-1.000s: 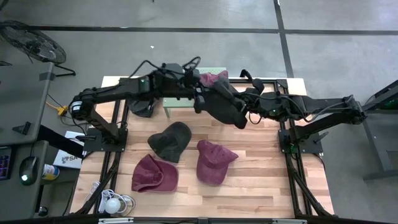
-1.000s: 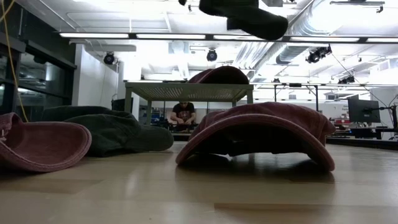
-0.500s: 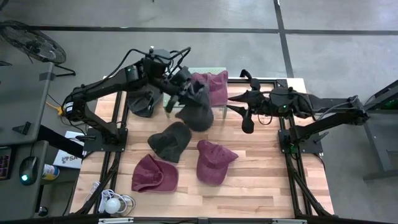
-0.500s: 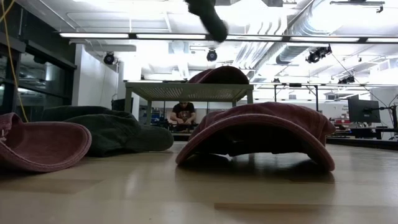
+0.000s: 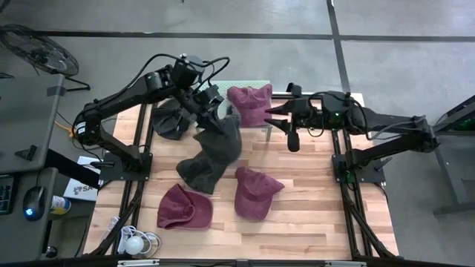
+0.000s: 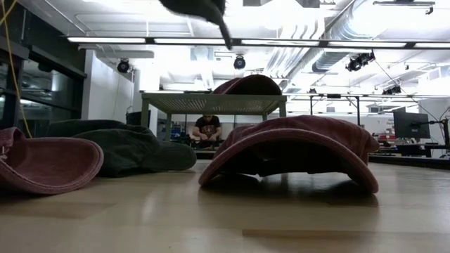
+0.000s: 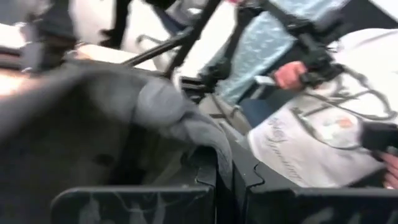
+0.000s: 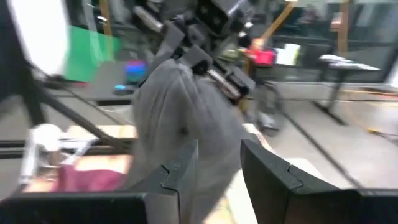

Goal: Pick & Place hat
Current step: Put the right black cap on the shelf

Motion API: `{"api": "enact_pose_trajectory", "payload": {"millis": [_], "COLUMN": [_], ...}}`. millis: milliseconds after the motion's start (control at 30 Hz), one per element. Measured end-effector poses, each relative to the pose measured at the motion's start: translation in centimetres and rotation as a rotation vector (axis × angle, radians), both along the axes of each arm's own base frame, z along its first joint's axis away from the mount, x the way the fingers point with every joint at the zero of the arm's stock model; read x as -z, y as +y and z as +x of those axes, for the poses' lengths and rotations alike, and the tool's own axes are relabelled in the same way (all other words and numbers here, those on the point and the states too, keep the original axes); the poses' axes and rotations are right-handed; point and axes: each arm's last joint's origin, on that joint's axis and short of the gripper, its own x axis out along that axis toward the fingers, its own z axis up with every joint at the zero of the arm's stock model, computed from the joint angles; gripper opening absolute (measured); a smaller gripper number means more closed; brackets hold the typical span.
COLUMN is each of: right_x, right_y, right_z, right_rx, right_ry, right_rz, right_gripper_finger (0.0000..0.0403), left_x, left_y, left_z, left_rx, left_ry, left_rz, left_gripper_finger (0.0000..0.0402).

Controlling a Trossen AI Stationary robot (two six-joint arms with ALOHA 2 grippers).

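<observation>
Left gripper (image 5: 200, 104) clamped on the dark grey fabric cap (image 5: 220, 141), which hangs below the fingers, long axis trailing toward table centre above another dark cap (image 5: 194, 172). Right gripper (image 5: 276, 119), fingers apart and empty, sits just beside the small green stand (image 5: 223, 85) bearing a maroon cap (image 5: 251, 104). Open wood lies right of centre.
</observation>
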Motion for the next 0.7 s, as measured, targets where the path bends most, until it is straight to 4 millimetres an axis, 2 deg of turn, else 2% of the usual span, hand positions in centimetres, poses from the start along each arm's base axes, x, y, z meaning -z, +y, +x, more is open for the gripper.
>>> {"api": "enact_pose_trajectory", "payload": {"millis": [100,233,400,467,700], "right_x": [0.3,0.8,-0.2,-0.4,1.2], "right_y": [-0.5,-0.9,-0.9,-0.9,-1.1], "right_z": [1.2,2.7,3.8,4.2,5.6], "right_rx": [-0.077,-0.094,-0.144,-0.160,-0.147], "right_ry": [-0.031,-0.018,-0.016,-0.006,0.090], "right_rz": [0.028,0.027,-0.061,-0.078,-0.085], "right_gripper_finger": [0.0115,0.0115,0.0122,0.0137,0.0216], "left_x": [0.1,0.1,0.1,0.1,0.1], "left_y": [-0.1,-0.1,-0.1,-0.1,-0.2], "left_z": [0.2,0.2,0.2,0.2,0.1], "left_rx": [0.036,0.052,0.060,0.070,0.079], "left_ry": [-0.008,-0.023,-0.027,-0.031,-0.029], "left_rz": [-0.011,-0.001,-0.002,-0.004,-0.011], "left_gripper_finger": [0.0000,0.0000,0.0000,0.0000,0.0000]}}
